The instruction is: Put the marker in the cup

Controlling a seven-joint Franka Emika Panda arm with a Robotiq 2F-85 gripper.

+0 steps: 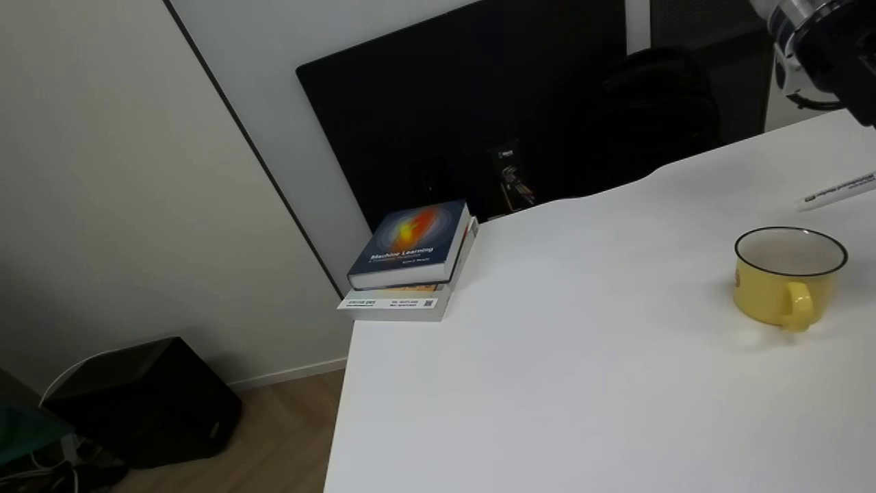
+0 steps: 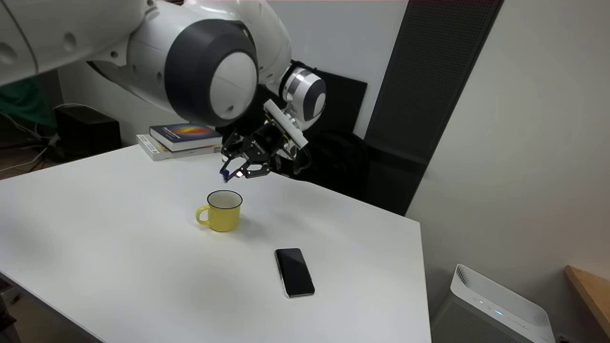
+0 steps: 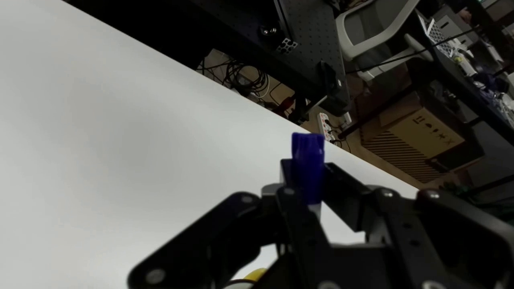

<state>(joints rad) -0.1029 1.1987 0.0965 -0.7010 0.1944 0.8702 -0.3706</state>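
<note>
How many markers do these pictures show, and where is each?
1: the marker, held between the jaws above the white table; its blue end shows in the wrist view. Others could be hidden.

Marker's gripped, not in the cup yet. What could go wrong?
Tilt: in an exterior view the marker lies nearer flat than upright, so it could hit the cup rather than drop in.
Grip: the end effector pinches it at the blue cap, so a knock might swivel it or pull the cap off.
Aim: the wrist view shows only a sliver of the cup, so aligning from it alone may miss.
</note>
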